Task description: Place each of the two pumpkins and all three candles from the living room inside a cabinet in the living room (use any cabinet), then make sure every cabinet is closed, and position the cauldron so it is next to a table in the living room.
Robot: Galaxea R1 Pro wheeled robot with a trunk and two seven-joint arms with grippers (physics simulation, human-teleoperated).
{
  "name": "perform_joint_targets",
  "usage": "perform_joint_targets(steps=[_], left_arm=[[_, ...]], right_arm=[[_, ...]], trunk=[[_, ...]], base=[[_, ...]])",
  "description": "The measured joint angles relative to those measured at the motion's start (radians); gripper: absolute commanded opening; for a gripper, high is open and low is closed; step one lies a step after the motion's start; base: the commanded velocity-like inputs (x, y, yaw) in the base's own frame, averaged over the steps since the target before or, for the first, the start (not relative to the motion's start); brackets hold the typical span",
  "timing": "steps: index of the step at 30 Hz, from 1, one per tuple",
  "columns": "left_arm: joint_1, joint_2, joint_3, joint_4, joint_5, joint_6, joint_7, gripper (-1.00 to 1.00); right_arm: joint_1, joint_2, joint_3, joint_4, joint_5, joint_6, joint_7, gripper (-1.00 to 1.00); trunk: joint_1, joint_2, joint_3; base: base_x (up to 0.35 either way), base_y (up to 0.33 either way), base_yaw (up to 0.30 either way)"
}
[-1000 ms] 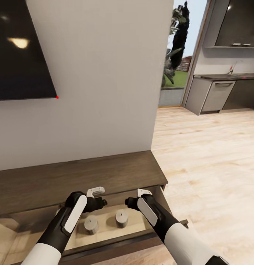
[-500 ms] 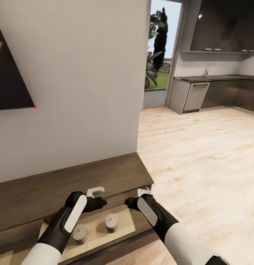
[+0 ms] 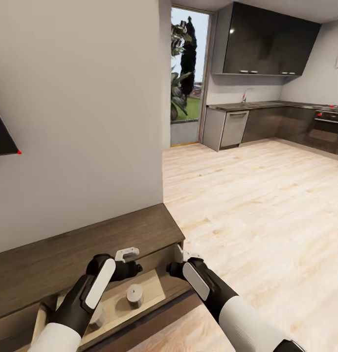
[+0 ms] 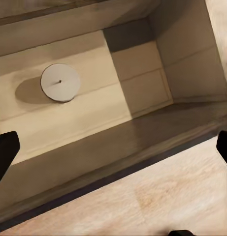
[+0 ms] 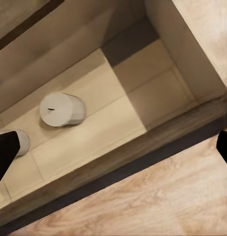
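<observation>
Open drawer of the cabinet [image 3: 80, 244] under both arms; pale wood floor inside, dark front rail nearest the robot. One candle [image 3: 134, 296] stands upright mid-drawer; a second candle [image 5: 19, 141] sits just beside it, half hidden behind the left forearm in the head view. Left gripper [image 4: 113, 147] hangs above the drawer, fingers spread wide, nothing between them; right gripper [image 5: 113, 147] the same, wide and empty, over the drawer's right end. Handling, as a judgement: candles look rigid, light, smooth-sided, short and stubby, so they should sit stable and not roll while upright; best taken across the round side wall, near mid-height, if they need moving at all. They already lie inside, so the drawer front is the likelier thing to push. Edges: drawer walls close on the right end, cabinet top overhangs the back, wall [image 3: 76, 122] directly behind. Open room: wide plank floor [image 3: 266, 205] to the right toward the kitchen, nothing in the way there. No pumpkins or cauldron here.
</observation>
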Motion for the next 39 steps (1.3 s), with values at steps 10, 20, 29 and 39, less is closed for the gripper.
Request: perform_joint_targets(steps=[10, 20, 29, 39], left_arm=[[0.001, 0.002, -0.001, -0.037, 0.000, 0.011, 0.000, 1.00], [0.001, 0.006, -0.002, -0.038, -0.001, 0.012, 0.000, 1.00], [0.001, 0.015, -0.002, -0.038, 0.000, 0.012, -0.001, 1.00], [0.001, 0.017, -0.002, -0.038, 0.000, 0.012, -0.002, 1.00]], right_arm=[[0.000, 0.000, 0.000, 0.000, 0.000, 0.000, 0.000, 1.00], [0.001, 0.000, 0.000, -0.018, 0.000, -0.001, 0.000, 1.00], [0.002, 0.000, 0.000, -0.019, 0.000, -0.002, 0.000, 1.00], [0.002, 0.000, 0.000, -0.019, 0.000, -0.001, 0.000, 1.00]], trunk=[[0.000, 0.000, 0.007], [0.000, 0.000, 0.008], [0.000, 0.000, 0.018], [0.000, 0.000, 0.030]], base=[[-0.003, 0.000, -0.209], [0.000, 0.000, -0.027], [-0.001, 0.000, -0.196], [-0.137, 0.017, -0.213]])
